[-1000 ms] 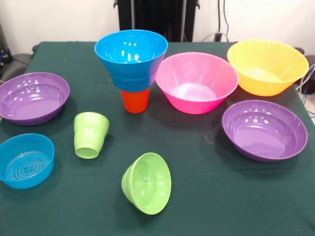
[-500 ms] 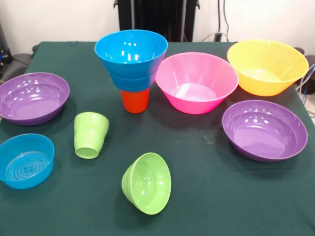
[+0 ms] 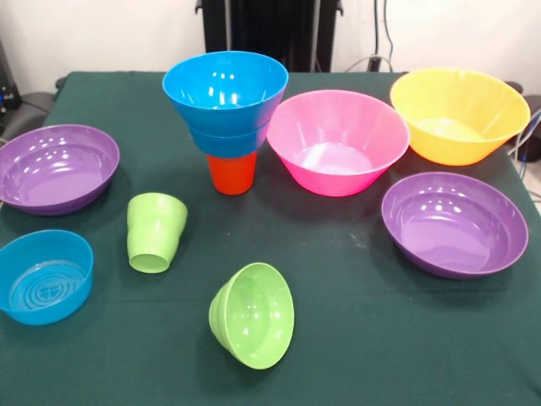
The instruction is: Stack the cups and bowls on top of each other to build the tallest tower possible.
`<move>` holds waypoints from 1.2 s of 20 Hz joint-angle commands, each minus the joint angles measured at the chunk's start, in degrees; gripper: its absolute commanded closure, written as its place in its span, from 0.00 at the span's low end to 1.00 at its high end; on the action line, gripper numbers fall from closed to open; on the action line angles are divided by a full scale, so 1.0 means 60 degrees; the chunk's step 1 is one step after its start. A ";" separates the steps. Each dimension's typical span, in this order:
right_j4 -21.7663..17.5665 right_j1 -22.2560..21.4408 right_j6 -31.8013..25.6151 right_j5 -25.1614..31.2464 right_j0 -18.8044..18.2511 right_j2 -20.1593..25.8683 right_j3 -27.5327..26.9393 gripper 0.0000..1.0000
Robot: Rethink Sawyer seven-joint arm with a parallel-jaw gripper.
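Only two blue bowls (image 3: 225, 93) hiding the orange cup's (image 3: 231, 173) rim; tool out of sight

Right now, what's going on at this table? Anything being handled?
Nothing is being handled: no arm or gripper shows in the front view. A partial tower stands at the far middle: two blue bowls nested on an orange cup. Loose on the green table: the pink bowl and yellow-orange bowl, a purple bowl at the picture's left and another at its right, a third blue bowl, the lime green cup, and a small lime green bowl tipped on its side.
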 commanded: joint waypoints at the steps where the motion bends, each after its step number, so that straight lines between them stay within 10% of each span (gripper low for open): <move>1: -0.1187 0.1102 -0.2725 -0.1755 -0.0424 0.1891 0.1118 0.00; 24: -0.3128 0.1904 -0.1047 -0.4263 -0.1307 0.2793 0.1927 0.00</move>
